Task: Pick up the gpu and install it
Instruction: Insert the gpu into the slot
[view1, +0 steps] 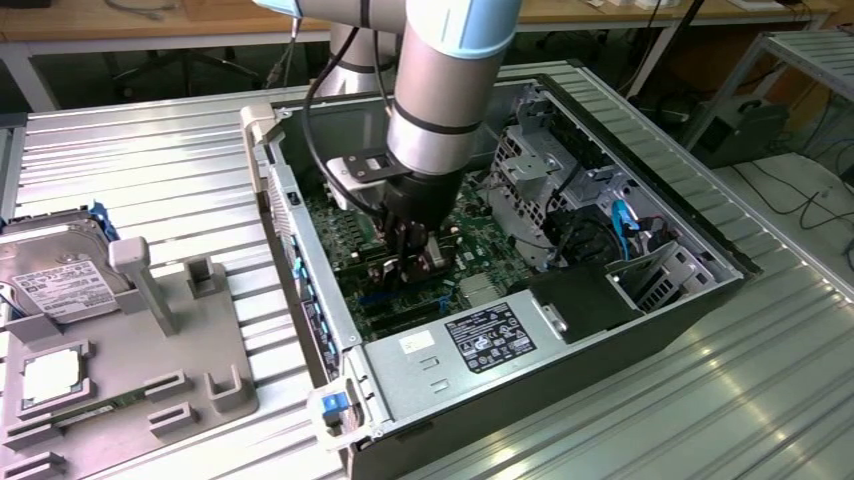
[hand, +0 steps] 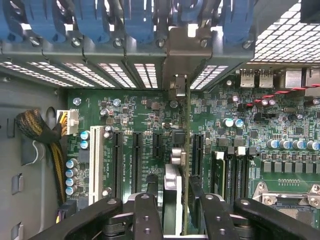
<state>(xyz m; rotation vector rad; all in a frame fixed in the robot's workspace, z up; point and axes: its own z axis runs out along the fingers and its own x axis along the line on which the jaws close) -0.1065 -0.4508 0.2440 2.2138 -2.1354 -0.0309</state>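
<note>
Between the black fingers (hand: 146, 214) of the gripper (hand: 173, 197) we see the gpu (hand: 187, 125) clamped edge-on, so we log the jaws as closed on the card. The card stands upright over the motherboard (hand: 140, 107) and runs parallel to the black expansion slots (hand: 136, 160). Its silver bracket (hand: 176, 60) sits at the rear wall, under the row of blue latches (hand: 95, 20). We cannot tell whether the card's edge is seated in a slot. A white slot (hand: 95, 160) lies beside the black ones, and a yellow cable bundle (hand: 37, 127) sits near the board's edge. In the exterior view the arm (view1: 447, 90) reaches down into the open computer case (view1: 667, 300), with the gripper low over the board. The case lies on a ribbed metal table (view1: 160, 150). On the exterior view's left, well apart, a grey fixture (view1: 200, 380) carries a hard drive (view1: 60, 275).
</note>
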